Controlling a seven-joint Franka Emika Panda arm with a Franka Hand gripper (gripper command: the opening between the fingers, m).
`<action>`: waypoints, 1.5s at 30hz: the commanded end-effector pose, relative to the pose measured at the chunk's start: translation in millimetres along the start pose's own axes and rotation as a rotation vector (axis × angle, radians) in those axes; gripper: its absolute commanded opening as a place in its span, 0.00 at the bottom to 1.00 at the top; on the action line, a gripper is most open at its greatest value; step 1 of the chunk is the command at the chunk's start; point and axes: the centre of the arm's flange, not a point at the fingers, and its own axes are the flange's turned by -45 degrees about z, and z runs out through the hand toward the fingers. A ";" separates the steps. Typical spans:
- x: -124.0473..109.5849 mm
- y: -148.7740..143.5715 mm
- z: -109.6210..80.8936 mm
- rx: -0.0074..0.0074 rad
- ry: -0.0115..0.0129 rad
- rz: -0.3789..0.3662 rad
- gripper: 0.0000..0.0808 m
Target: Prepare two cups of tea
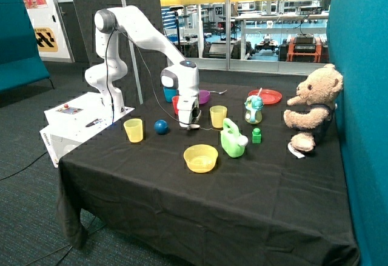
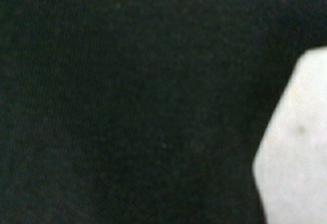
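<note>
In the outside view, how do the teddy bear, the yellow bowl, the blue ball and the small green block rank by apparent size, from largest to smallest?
1. Teddy bear
2. Yellow bowl
3. Blue ball
4. Green block
The ball and block look close in size, so their order is unsure. The gripper is down at the black tablecloth.

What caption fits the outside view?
Gripper down at the black cloth between blue ball and yellow cup.
</note>
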 end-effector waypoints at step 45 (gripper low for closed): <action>-20.1 -45.8 -40.8 -0.0006 0.0045 -0.119 0.00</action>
